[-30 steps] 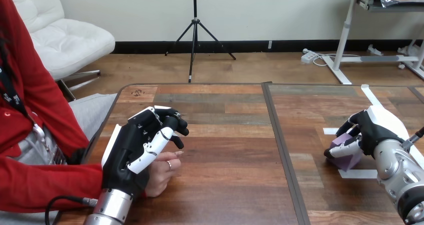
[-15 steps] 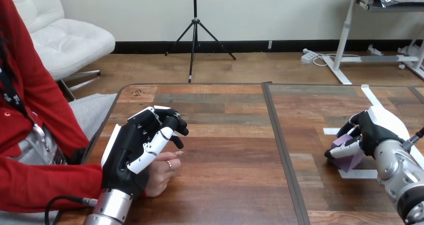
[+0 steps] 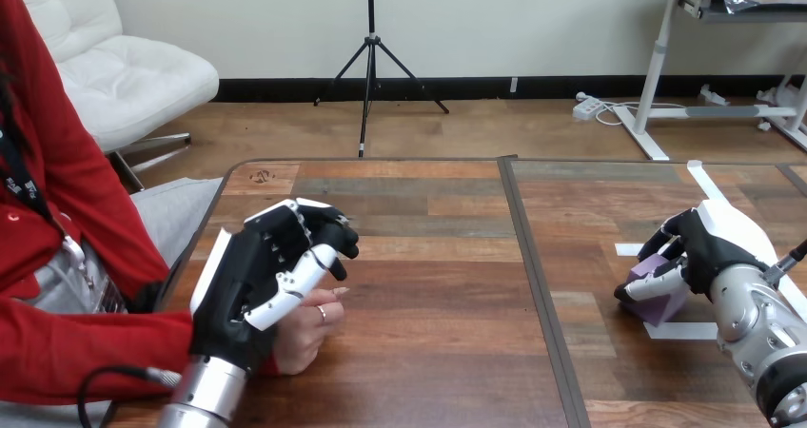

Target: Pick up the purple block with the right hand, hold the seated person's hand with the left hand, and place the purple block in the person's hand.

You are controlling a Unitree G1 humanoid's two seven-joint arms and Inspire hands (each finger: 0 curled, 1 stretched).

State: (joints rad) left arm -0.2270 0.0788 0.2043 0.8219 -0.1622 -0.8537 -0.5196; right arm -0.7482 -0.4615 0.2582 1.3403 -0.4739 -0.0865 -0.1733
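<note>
The purple block (image 3: 657, 305) rests on the table (image 3: 438, 352) at the far right, inside white tape marks. My right hand (image 3: 712, 247) is shut on it, the thumb across its near face and the fingers curled behind it. At the left edge the person's hand (image 3: 306, 330) lies on the table, coming from a red sleeve. My left hand (image 3: 246, 278) lies over it, its thumb curled up toward its own fingers and its fingers bent above the person's fingertips.
White tape strips (image 3: 681, 331) mark the block's spot, and another strip (image 3: 706, 183) runs along the far right. A dark seam (image 3: 533, 276) splits the tabletop between the two hands. The person's torso is close to the table's left edge.
My left hand has tilted slightly over the person's hand. My right hand and the purple block have barely shifted.
</note>
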